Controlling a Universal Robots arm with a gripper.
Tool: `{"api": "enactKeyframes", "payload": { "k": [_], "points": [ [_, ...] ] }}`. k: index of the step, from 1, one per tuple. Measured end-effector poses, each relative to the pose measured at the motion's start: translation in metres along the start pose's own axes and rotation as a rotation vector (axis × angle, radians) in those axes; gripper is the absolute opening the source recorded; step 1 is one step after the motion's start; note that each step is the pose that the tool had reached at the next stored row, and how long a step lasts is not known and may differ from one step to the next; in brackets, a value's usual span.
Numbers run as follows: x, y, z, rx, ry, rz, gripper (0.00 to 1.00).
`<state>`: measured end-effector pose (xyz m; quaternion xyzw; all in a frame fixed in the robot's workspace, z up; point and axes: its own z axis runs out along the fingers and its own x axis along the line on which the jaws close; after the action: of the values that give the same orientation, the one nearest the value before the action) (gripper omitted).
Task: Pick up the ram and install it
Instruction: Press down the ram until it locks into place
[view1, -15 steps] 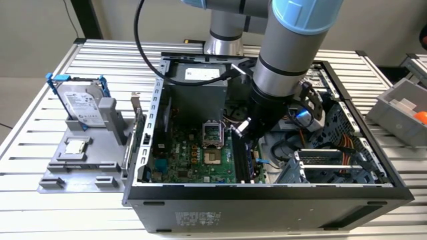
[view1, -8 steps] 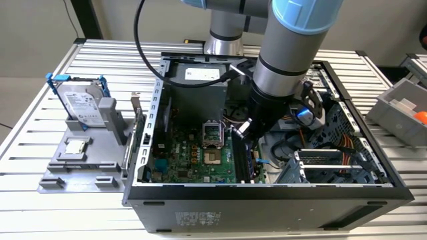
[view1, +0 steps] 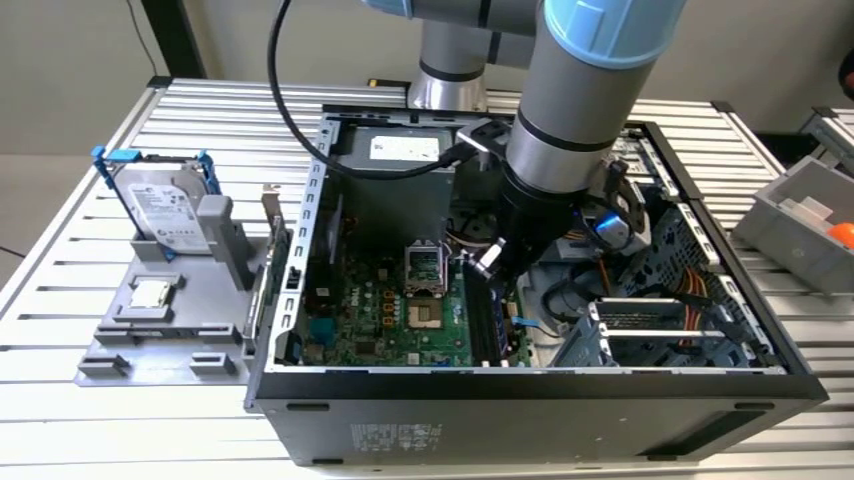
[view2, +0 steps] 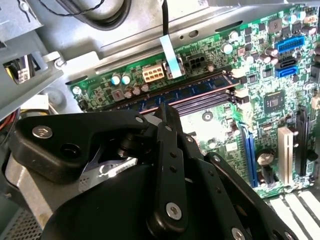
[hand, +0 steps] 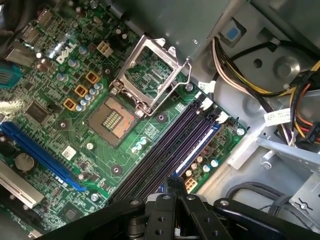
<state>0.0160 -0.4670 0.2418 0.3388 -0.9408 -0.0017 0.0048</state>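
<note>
Dark blue ram (view2: 192, 90) lay seated in the outermost slot of the motherboard (hand: 65, 130), directly beneath the gripper (hand: 172, 187); long axis along the slots; jaws were closed.

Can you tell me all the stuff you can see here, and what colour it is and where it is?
table: one, silver slats, under everything
computer case: one, black, open, on the table
motherboard: one, green, inside the case
ram: one, dark stick, along a long slot at the motherboard's edge, just past the pincer
chip socket: one, silver frame lifted, middle of the motherboard
hard drive: one, silver in a blue bracket, standing on the grey stand at the exterior view's left
small chip: one, silver square, on the same stand
bin: one, grey, at the exterior view's right
arm: one, grey with a blue ring, reaching into the case
pincer: one, black, low over the slots
</note>
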Motion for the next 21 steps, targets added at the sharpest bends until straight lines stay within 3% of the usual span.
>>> {"api": "enactKeyframes", "payload": {
  "k": [13, 21],
  "points": [
    [-0.0011, 0.0013, 0.0000, -0.0025, 0.0045, -0.093, 0.00],
    [-0.0017, 0.0021, 0.0000, -0.0014, 0.0052, -0.190, 0.00]
  ]
}}
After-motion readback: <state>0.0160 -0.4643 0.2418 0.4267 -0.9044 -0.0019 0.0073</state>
